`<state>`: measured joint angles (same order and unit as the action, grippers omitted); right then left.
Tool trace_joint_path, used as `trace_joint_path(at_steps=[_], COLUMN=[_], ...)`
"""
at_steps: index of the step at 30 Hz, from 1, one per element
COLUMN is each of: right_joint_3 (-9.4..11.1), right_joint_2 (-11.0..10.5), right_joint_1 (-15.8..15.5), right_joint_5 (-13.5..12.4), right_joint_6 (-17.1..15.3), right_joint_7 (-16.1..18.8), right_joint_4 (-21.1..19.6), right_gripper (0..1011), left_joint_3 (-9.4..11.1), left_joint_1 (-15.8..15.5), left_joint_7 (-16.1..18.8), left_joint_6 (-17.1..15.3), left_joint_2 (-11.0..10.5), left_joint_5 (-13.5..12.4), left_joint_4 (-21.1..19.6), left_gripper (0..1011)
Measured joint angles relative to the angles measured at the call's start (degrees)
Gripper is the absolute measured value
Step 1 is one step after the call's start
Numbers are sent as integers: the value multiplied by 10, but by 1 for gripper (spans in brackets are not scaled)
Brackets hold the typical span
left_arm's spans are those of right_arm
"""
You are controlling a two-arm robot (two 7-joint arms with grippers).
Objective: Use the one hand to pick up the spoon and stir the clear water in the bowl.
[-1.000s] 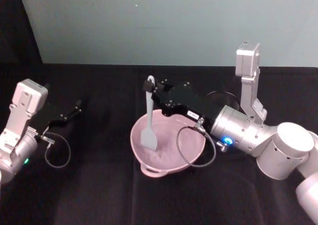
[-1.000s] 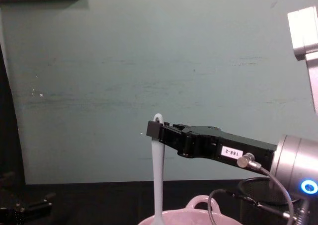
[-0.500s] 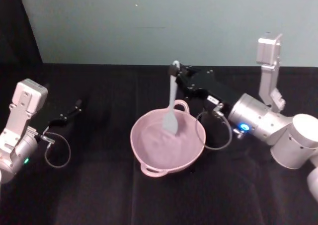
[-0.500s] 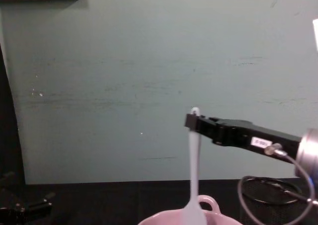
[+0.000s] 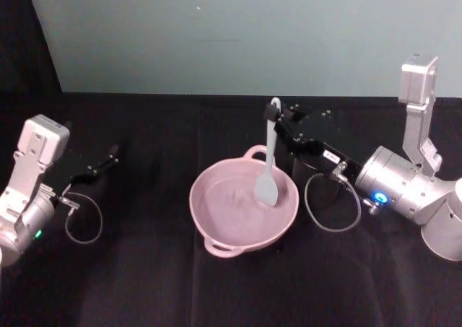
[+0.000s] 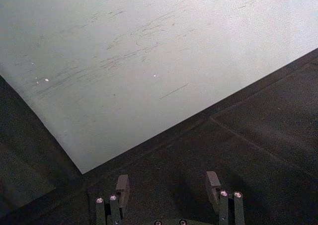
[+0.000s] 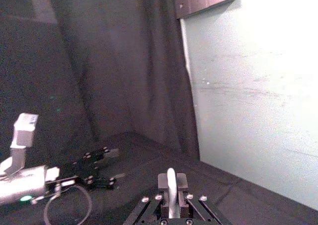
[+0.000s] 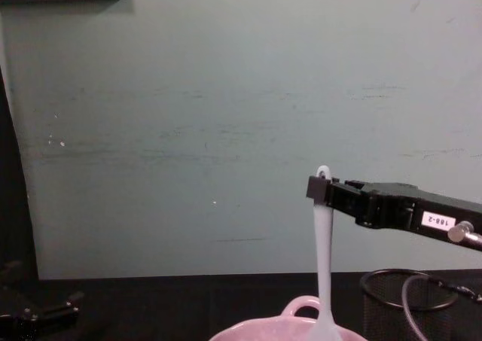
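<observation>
The left end effector is parked at the far left of the bench, its fingers wide apart and empty. Below and left of the right end effector sits the pink bowl. The white spoon hangs straight down from that end effector's clamped fingers, its head inside the bowl. A black mesh cup stands beneath the end effector's body.

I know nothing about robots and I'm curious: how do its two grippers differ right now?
The right gripper is shut on the spoon, holding it upright with its head down in the bowl; the left gripper is open and empty. The right is raised above the bowl's far rim; the left sits low, well off to the left. Both are black.
</observation>
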<state>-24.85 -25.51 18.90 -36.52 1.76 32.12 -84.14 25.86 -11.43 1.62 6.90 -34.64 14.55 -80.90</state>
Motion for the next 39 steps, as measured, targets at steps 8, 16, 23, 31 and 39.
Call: trace_joint_path(at_steps=[8, 16, 23, 31, 39], right_joint_3=[-19, -43, -54, -50, -26], right_joint_2=[-4, 14, 34, 54, 40], right_joint_1=[-16, -9, 15, 53, 54], right_joint_5=[0, -4, -4, 2, 7], right_joint_6=[-12, -9, 1, 19, 23], right_joint_7=[9, 21, 26, 30, 16], right_joint_4=[-31, -31, 7, 71, 81], right_gripper=[106, 106, 106, 106, 106], left_joint_3=[0, 0, 0, 0, 0], left_joint_1=[0, 0, 0, 0, 0], left_joint_7=[0, 0, 0, 0, 0], left_joint_6=[0, 0, 0, 0, 0], left_joint_2=[0, 0, 0, 0, 0], left_joint_5=[0, 0, 0, 0, 0], left_joint_4=[0, 0, 0, 0, 0], left_gripper=[1011, 1011, 1011, 1011, 1011])
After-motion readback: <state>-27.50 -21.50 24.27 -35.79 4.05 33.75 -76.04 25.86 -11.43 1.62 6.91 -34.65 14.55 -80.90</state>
